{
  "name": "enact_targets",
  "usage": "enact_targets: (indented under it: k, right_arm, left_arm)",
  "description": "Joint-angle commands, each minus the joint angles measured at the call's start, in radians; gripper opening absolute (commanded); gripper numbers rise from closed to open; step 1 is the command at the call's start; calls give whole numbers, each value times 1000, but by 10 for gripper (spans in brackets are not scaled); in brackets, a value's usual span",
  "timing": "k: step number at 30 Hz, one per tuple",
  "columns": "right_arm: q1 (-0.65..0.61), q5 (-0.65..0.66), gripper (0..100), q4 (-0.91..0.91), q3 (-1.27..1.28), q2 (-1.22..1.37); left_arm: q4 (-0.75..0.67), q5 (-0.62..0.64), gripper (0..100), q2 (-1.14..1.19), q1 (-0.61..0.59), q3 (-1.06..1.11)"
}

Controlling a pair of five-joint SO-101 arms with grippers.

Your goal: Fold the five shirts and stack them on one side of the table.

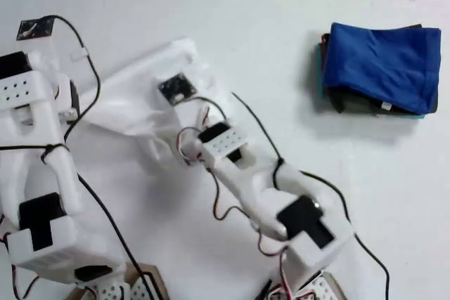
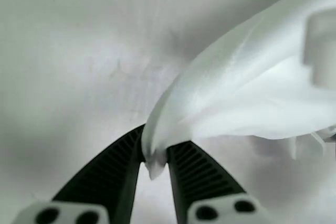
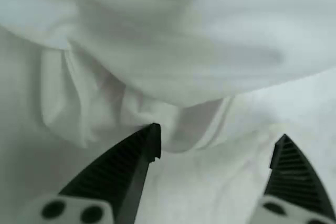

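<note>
On the white table (image 1: pixel 267 19) we see one white shirt (image 1: pixel 140 86) lying loose and rumpled left of the middle, between the two arms. Its cloth is bunched into ridges and folds rather than spread flat. Well apart from it, at the far right of the table, sits a stack of folded shirts (image 1: pixel 358 103). A blue shirt (image 1: pixel 383 61) lies on top, and under it we make out dark layers with a thin teal edge. We cannot count the layers with certainty.

The left gripper (image 2: pixel 155 157) has its black ribbed fingers (image 2: pixel 113 169) drawn nearly together, pinching a narrow fold of the white shirt between their tips. A small tip of cloth pokes out past the pinch toward the wrist, and the rest of the fabric sweeps away from the fingers, lifted above the table. The right gripper (image 3: pixel 215 148) has its fingers (image 3: pixel 128 163) spread wide with nothing between them. It hangs just above a crumpled part of the same shirt, where an edge folds under itself. We cannot tell whether its tips touch the cloth.

From above, the left arm (image 1: pixel 39 173) stands at the left edge of the table beside the shirt, and the right arm (image 1: pixel 260 187) stretches from the near edge toward the shirt's middle. Black cables (image 1: pixel 91 72) loop along both arms.
</note>
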Motion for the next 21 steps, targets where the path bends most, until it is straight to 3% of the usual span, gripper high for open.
enact_targets:
  k: [1, 6, 11, 14, 17, 21]
  right_arm:
    - [8, -55, 334, 44, -115, 41]
    - [27, -84, 315, 150, -275, 171]
    - [30, -80, 12, 306, -514, 325]
    - [59, -78, 58, 384, -620, 395]
    - [114, -74, 14, 443, -700, 409]
    - [185, 54, 19, 519, -796, 338]
  left_arm:
    - [-9, 0, 28, -66, -12, -2]
    - [-9, 2, 28, -68, -14, -4]
    - [-6, 2, 28, -68, -14, -13]
    - [41, 2, 28, -68, -21, -73]
    - [104, 2, 28, -66, -23, -165]
    - [166, -2, 28, -66, -23, -283]
